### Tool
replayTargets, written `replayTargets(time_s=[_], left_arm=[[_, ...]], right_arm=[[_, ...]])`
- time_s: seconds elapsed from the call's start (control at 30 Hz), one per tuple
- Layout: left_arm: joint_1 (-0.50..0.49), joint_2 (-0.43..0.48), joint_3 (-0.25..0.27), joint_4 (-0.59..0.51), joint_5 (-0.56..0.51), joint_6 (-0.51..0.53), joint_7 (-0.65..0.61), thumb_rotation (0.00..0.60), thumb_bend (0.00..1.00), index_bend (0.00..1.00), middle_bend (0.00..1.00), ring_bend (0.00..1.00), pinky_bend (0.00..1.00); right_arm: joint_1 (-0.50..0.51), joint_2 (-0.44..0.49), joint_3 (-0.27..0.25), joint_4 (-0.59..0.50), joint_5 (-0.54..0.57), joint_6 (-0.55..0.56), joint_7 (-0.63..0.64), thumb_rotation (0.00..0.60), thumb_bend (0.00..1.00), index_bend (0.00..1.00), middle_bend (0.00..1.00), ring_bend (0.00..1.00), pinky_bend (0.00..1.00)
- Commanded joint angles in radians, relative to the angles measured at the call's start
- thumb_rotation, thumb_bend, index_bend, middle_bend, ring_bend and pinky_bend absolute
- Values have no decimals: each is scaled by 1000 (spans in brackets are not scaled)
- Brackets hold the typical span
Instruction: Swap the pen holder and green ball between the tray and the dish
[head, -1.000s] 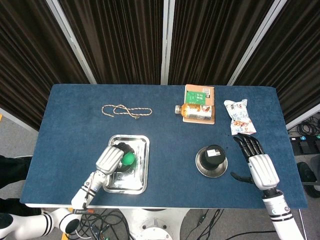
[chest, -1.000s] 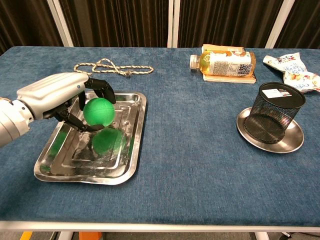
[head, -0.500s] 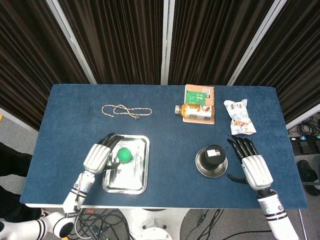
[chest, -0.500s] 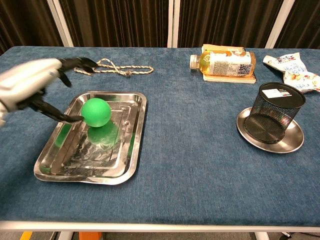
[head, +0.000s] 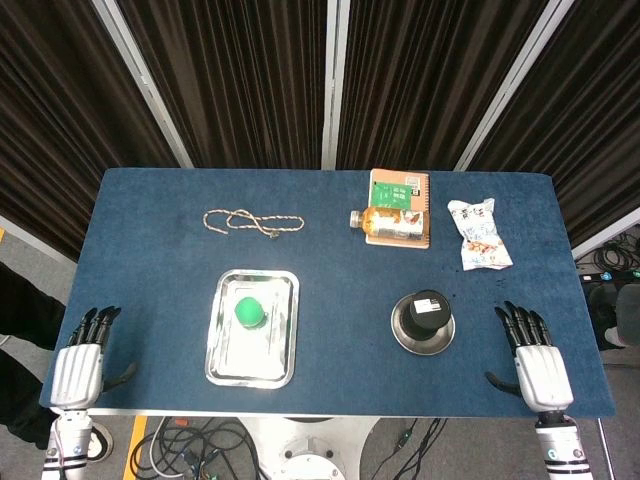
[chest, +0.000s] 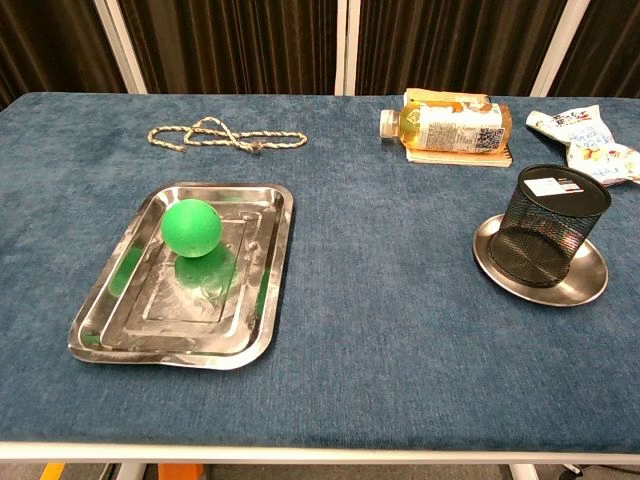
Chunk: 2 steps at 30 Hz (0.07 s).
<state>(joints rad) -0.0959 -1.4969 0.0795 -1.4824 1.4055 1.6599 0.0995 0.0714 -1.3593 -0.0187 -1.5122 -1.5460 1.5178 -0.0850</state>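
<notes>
The green ball (head: 249, 311) (chest: 191, 227) lies in the steel tray (head: 226, 362) (chest: 268, 300) on the left of the table. Upside down in the round metal dish (head: 404, 343) (chest: 589, 285) on the right stands the black mesh pen holder (head: 427, 311) (chest: 545, 239). My left hand (head: 77, 365) is above the table's front left corner, fingers spread and empty. At the front right edge my right hand (head: 538, 362) hovers, fingers spread, holding nothing. Neither hand appears in the chest view.
A knotted rope (head: 250, 221) (chest: 222, 134) lies behind the tray. A drink bottle (head: 392, 223) (chest: 444, 125) lies on a notebook (head: 400, 187) at the back. A snack packet (head: 478, 234) (chest: 585, 135) is at the back right.
My left hand let go of the green ball, which now rests in the tray, and withdrew to above the table's front left corner. My right hand pulled back toward the front edge.
</notes>
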Motion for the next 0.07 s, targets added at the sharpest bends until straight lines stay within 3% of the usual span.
replayTargets(time_s=[0.03,0.07], left_arm=[[43,-35,5,64,29,42,-17,600,123,117,100,54,211],[47,-42,1,74,40,52,-8,600,123,117,100,53,210]], right_arm=[[-38,-26,-15,23,13,31,-17,600,0,0,0,0,0],[-42,-28,-18,25,14,32,-18,600,0,0,0,0,0]])
